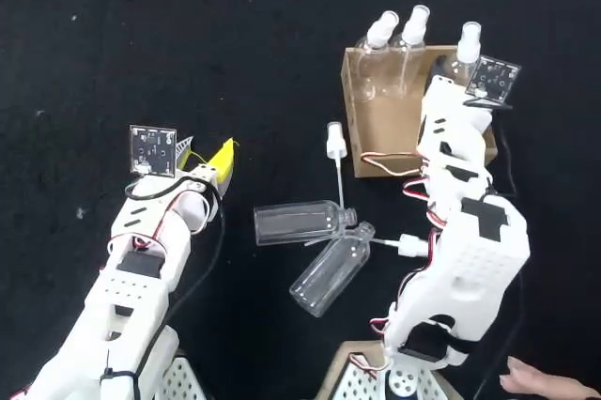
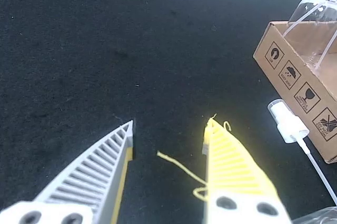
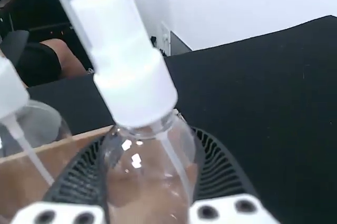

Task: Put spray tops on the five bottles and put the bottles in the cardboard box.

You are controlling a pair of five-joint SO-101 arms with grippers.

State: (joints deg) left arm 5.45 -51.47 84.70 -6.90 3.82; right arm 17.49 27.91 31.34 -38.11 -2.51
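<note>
The cardboard box point(image 1: 390, 132) lies on the black table right of centre, with two capped clear bottles point(image 1: 377, 64) point(image 1: 409, 51) standing at its far end. My right gripper point(image 1: 458, 79) point(image 3: 150, 153) is shut on a third capped bottle point(image 1: 466, 51) point(image 3: 139, 176), upright at the box's far right corner. Two uncapped bottles point(image 1: 300, 223) point(image 1: 331, 271) lie on the table. Beside them lie two loose spray tops point(image 1: 335, 143) point(image 1: 409, 246). My left gripper point(image 1: 202, 161) point(image 2: 168, 129) stands open and empty over bare table, left of the first spray top point(image 2: 288, 124).
The right arm's white body point(image 1: 470, 250) stretches from the front edge along the box's right side. The box's printed wall point(image 2: 300, 77) stands a short way right of my left gripper. A neighbouring capped bottle point(image 3: 23, 124) stands close beside the held one.
</note>
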